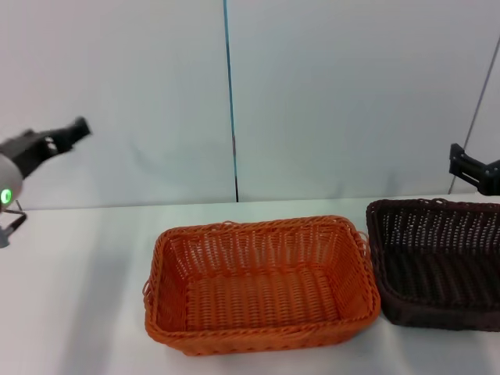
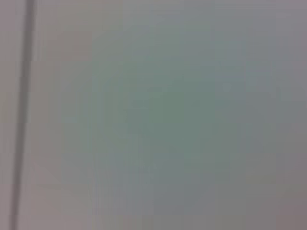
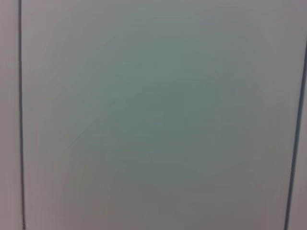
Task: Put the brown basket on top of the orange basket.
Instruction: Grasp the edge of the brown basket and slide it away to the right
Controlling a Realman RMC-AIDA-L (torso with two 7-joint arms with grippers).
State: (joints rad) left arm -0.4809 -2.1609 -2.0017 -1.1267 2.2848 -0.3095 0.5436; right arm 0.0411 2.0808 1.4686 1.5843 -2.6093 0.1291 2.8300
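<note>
While both arms sit raised off the table edges, orange basket (image 1: 260, 283) sits tabletop (image 1: 78, 312) centre-front. Brown basket (image 1: 437, 262) just beside it at the right edge, apart. Left gripper (image 1: 66, 134): fingers open. Right gripper (image 1: 469, 166): finger state can't tell.

Left claw (image 1: 74, 131) and right claw (image 1: 461, 162) hover raised.

Orange basket (image 1: 260, 283) and brown basket (image 1: 437, 262) nearly touching, open table (image 1: 70, 297) left, apparently unobstructed above

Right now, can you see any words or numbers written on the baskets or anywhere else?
None. No letters, numbers or labels show anywhere.
The orange basket is plain weave, no tag.
The brown basket is plain weave too.
The table and the wall carry no writing.
Both wrist views show only blank wall.
</note>
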